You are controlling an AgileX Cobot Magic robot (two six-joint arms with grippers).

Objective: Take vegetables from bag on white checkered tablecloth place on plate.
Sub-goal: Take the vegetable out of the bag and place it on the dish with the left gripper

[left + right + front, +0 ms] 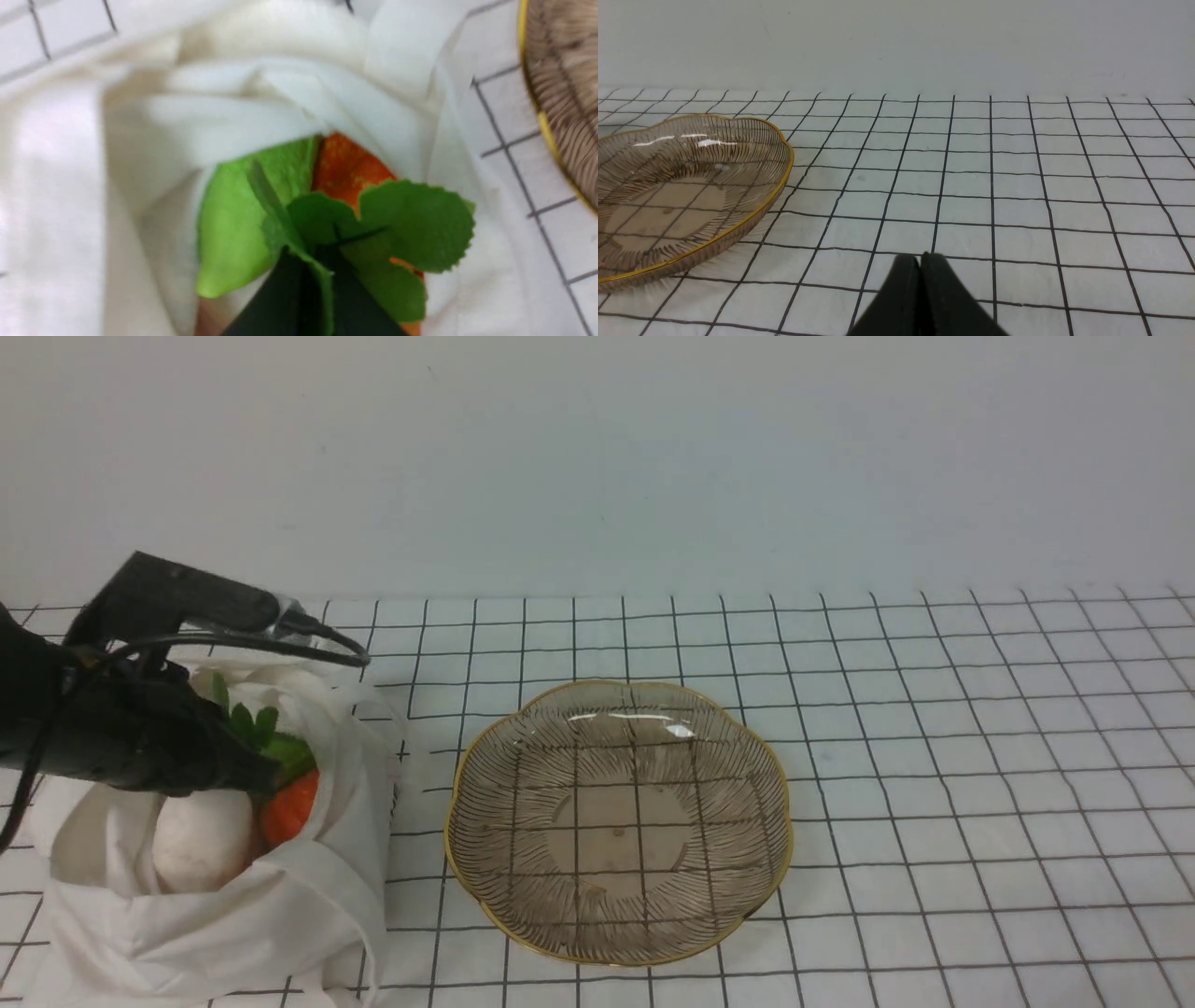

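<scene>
The off-white bag (280, 915) stands at the left of the tablecloth (934, 756). In its open mouth I see a pale roundish vegetable (201, 840), an orange one (289, 807) and green leaves (252, 723). My left gripper (266, 779) reaches into the bag. In the left wrist view the left gripper (312, 263) is shut on a strip of green leaf (322, 284), beside a light green vegetable (229, 233) and the orange one (345, 163). The brown glass plate (691, 775) lies empty right of the bag. My right gripper (920, 256) is shut on nothing, low over the cloth.
A plain pale wall rises behind the table. Bag cloth (233, 107) folds round the vegetables on all sides. The plate's gold rim (544, 126) lies close beside the bag. In the right wrist view the plate (668, 186) sits off to one side.
</scene>
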